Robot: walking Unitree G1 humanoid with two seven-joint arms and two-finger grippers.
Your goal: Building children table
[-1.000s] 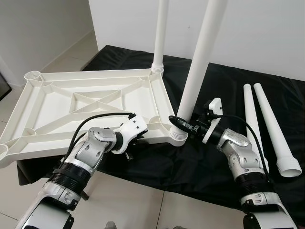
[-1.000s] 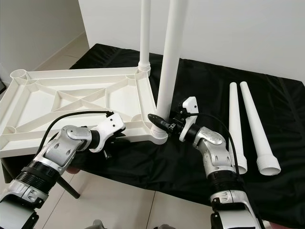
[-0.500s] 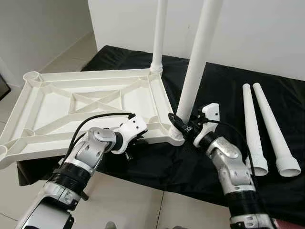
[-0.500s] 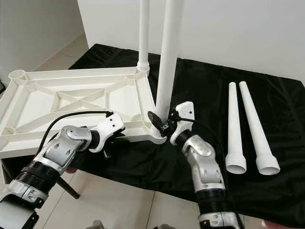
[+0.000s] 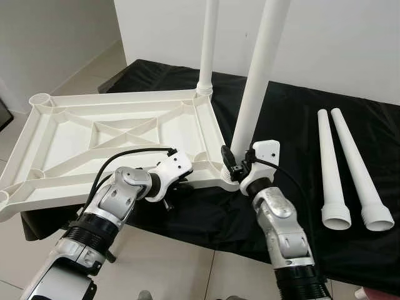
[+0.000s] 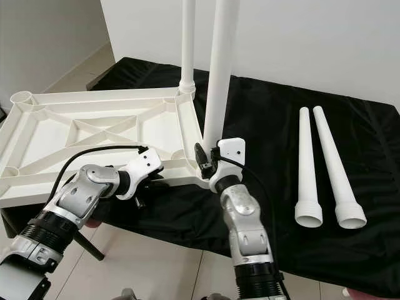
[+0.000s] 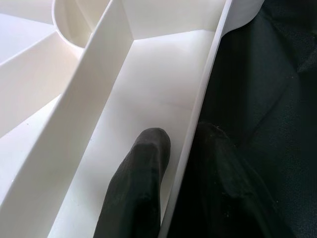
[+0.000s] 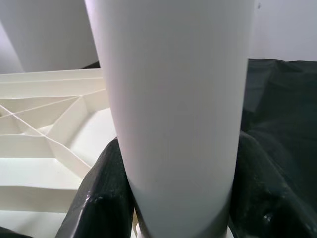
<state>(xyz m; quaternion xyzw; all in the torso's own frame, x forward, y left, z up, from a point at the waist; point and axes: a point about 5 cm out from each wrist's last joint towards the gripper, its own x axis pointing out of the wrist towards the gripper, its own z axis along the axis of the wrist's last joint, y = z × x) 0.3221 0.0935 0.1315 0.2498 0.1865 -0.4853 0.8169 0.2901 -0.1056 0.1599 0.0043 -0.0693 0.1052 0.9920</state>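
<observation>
Two legs stand in the right-hand corner sockets of the tabletop [image 5: 119, 140], which lies underside up, its right part on the black-covered bench [image 5: 300, 187] and its left end overhanging the floor. The far leg [image 5: 208, 44] is seated at the far right corner. The near leg [image 5: 256, 81] is upright in the near right corner, with the right gripper [image 5: 232, 164] closed around its base; the right wrist view shows a finger on either side of the tube [image 8: 173, 109]. The left gripper [image 5: 177, 185] clamps the tabletop's near rim, one finger [image 7: 136, 188] inside the wall and one outside. Two spare legs [image 5: 340, 162] lie side by side on the bench, well to the right. Both left-hand sockets are empty. Judgement: roughly half complete. Whether the near leg is fully home cannot be told; two legs remain to fit, then the table must be turned upright.
</observation>
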